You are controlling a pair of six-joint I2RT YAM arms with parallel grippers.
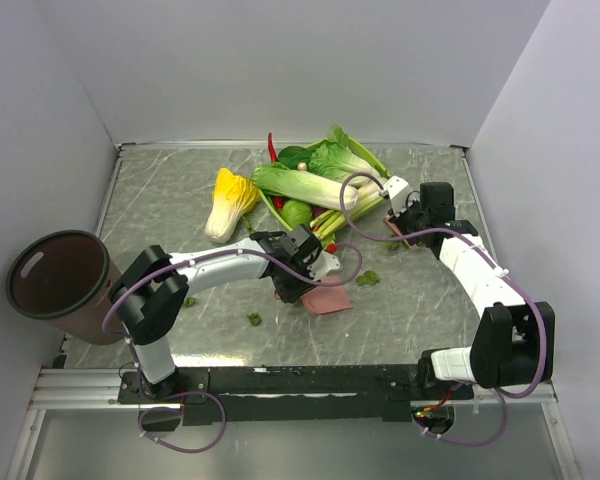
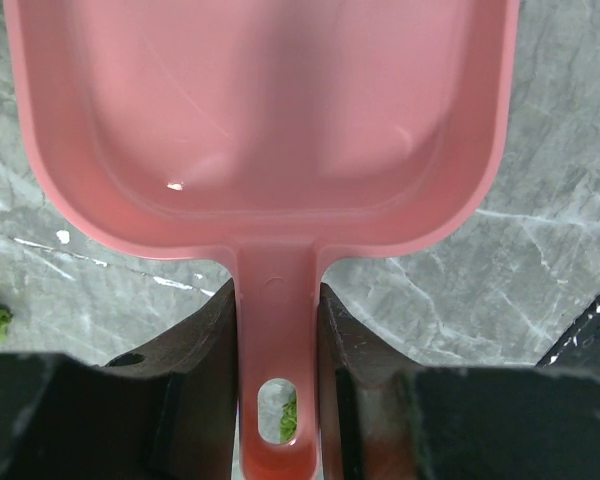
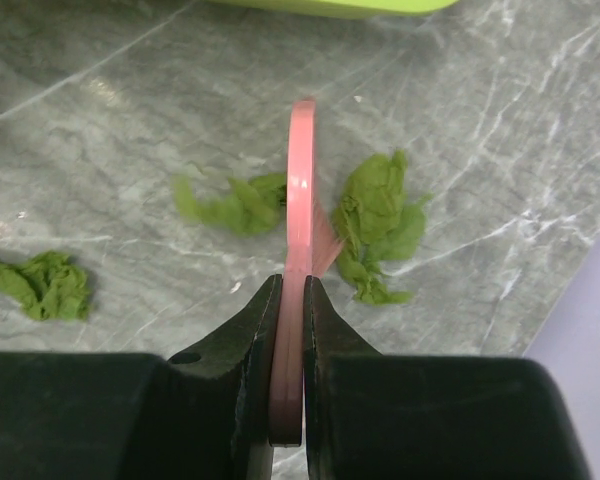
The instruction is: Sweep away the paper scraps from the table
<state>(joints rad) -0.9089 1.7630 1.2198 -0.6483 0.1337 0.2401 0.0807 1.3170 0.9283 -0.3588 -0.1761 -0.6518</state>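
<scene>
Pink plastic in both pincers. Left pincer (image 2: 278, 330) clenched on the handle of the pink dustpan (image 2: 260, 120), pan reaching forward beyond the fingertips, inside bare as far as visible. Right pincer (image 3: 290, 300) closed tight on a thin pink sweeper (image 3: 301, 180), seen edge-on, standing straight ahead of the fingers with its tip down by the table (image 3: 120, 110).

Paper scraps (image 3: 380, 225) flat on the marble just ahead of the right pincer: one beside the sweeper on its right, one close on its left, a third further left and nearer the fingers. Also a green bit under the left pincer, glimpsed through the hole of the handle.

To do the step well, probably: press the sweeper lightly on the surface, gather the near scraps in one slow stroke toward the pan, and lay the pan lip flat on the table. No fast flicks – risk of scattering such light bits. Stay short of the green tray (image 3: 330, 4) ahead of the right pincer
</scene>
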